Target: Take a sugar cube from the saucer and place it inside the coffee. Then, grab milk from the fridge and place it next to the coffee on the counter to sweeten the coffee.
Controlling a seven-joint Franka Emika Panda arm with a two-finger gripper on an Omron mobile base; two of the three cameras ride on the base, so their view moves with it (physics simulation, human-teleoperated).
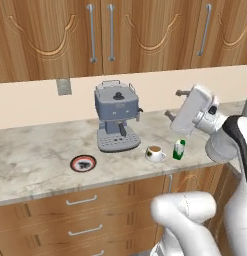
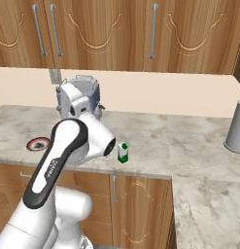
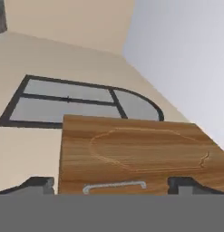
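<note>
Here, a beige-grey marbled counter (image 1: 40, 165) runs beneath wooden wall cabinets (image 1: 110, 35), with brown drawers (image 1: 82, 215) and silver handles below it. A grey-blue espresso machine (image 1: 116, 116) stands near the back wall. Just in front of it and slightly to its right, near the counter's front edge, sits the coffee (image 1: 155, 153), a small white cup of brown liquid. Right beside the cup, on the side away from the machine, stands the milk (image 1: 179, 149), a small white carton with a green top and green lower band. It is upright on the counter and free of the robot. The right base view shows the same carton (image 2: 123, 152) close to the counter's front edge, just to the right of the arm.

To the left of the machine, well apart from the cup, lies the saucer (image 1: 83, 163), a round black dish with a red-orange rim. Something small and dark shows at its centre, too tiny to identify.

The gripper (image 1: 174, 104) is raised above the counter, higher than the carton and to its right, its two dark fingers (image 1: 181, 93) pointing toward the wall. They are spread apart with nothing between them. The hand view looks up at a wooden cabinet door (image 3: 131, 152) with a silver handle (image 3: 114, 186), and a dark-framed window (image 3: 77, 102) on a beige wall beyond.

A grey cylindrical container (image 2: 236, 127) stands at the far right of the counter in the right base view.
</note>
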